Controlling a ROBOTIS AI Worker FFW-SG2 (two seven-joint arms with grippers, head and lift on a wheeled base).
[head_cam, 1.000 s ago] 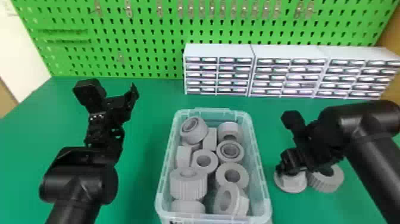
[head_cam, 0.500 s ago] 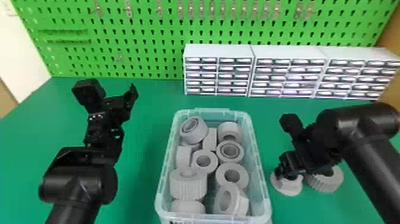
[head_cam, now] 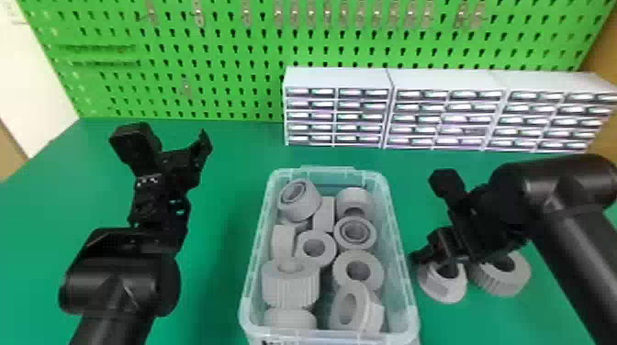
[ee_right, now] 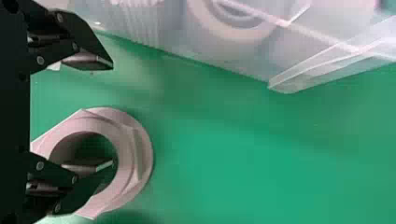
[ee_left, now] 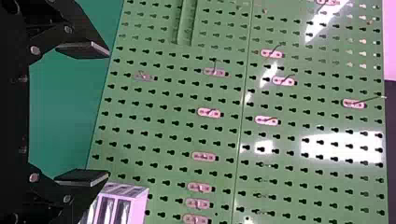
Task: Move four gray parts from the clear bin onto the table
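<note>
The left gripper (head_cam: 169,136) is positioned over the table (head_cam: 229,192), its fingers spread wide, nothing gripped. Gray parts (head_cam: 316,247) are contained in the clear bin (head_cam: 254,275). To the bin's right, the right gripper (head_cam: 430,220) is spread wide, nothing clamped; one finger (ee_right: 88,167) is seen across the bore of a flanged part (head_cam: 443,292) on the table. A ribbed part (head_cam: 505,282) is placed just beside it.

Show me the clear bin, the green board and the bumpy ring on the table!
Clear bin (head_cam: 330,337): head view, front rim.
Green board (head_cam: 220,40): head view, left half.
Bumpy ring (head_cam: 493,282): head view, ridged side.
</note>
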